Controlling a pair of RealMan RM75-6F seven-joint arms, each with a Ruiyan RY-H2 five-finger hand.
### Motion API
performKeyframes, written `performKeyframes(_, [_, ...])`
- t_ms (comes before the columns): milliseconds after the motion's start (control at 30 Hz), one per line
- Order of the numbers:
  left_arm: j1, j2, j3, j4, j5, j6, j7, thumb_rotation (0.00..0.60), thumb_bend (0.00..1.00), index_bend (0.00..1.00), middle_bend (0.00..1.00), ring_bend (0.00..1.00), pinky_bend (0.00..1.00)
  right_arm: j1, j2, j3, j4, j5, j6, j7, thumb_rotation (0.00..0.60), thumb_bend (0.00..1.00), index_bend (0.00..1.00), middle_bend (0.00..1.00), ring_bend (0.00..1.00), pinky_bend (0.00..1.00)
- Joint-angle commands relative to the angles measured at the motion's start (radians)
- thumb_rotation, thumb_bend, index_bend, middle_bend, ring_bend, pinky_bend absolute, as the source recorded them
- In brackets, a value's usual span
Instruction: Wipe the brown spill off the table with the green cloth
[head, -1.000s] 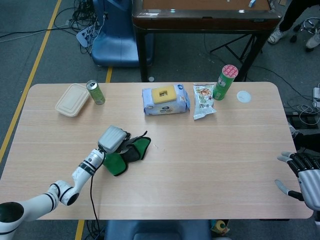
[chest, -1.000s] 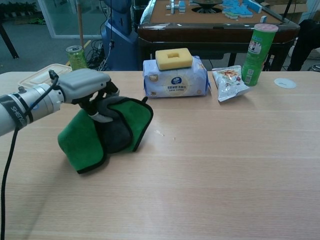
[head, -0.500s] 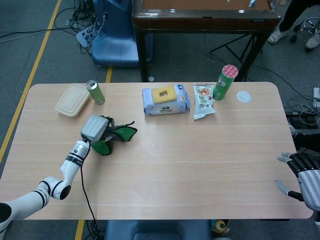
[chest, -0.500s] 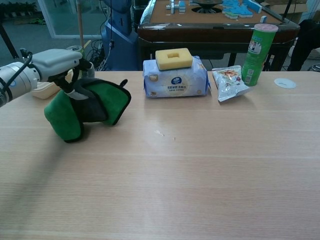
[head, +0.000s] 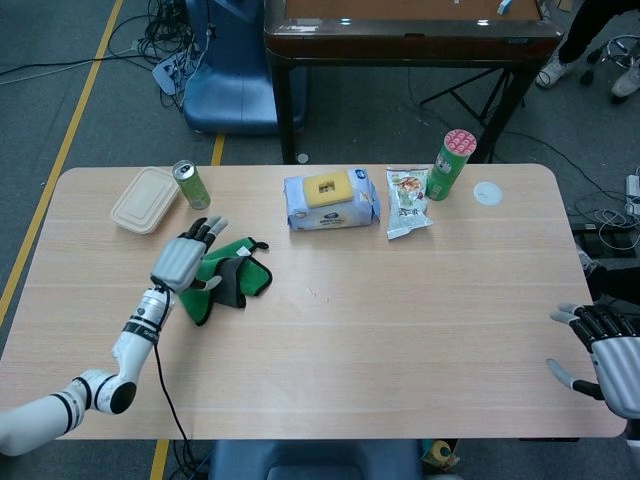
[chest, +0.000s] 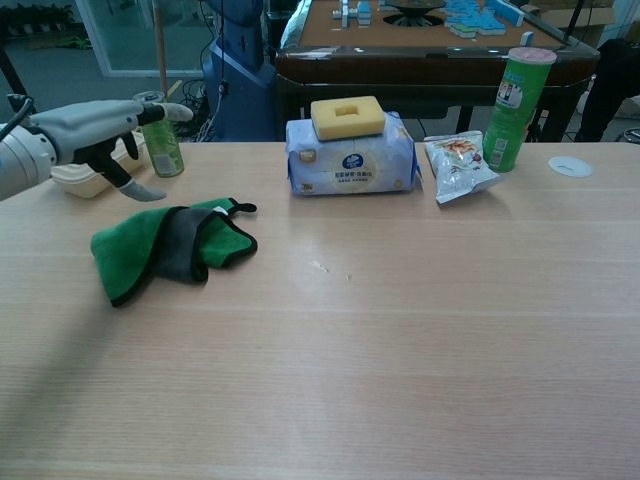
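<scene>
While one green cloth (chest: 165, 247) lies crumpled, both hands, left (head: 185, 259) and right (head: 605, 350), hover spread, holding nothing.

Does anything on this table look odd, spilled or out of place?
The green cloth lies crumpled and folded over itself, released under the open left hand. Only tiny specks show mid-table; no brown spill is visible. The snack bag lies flat.
</scene>
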Motion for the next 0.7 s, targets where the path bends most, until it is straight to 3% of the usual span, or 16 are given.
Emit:
performKeyframes(33, [0.061,0.055,0.016,-0.093,0.002,0.084,0.046,0.6,0.19,0.01,0.0,0.06,0.3,0.007,0.001,0.002,0.001,0.001,-0.009,0.001,0.6,0.29,0.29,0.26,0.21,0.17])
performKeyframes(433, [0.278,0.224,0.104,-0.354,0.046,0.357,0.139,0.6,0.19,0.06,0.01,0.08,0.3,0.059,-0.011,0.002,0.034,-0.036,-0.058,0.041,0.6,0.29,0.29,0.26,0.21,0.17])
performKeyframes(700, [0.432,0.298,0.183,-0.447,0.126,0.534,0.147,0.6,0.19,0.07,0.02,0.08,0.3,0.097,-0.022,-0.007,0.057,-0.095,-0.071,0.066,0.6,0.3,0.29,0.26,0.21,0.17])
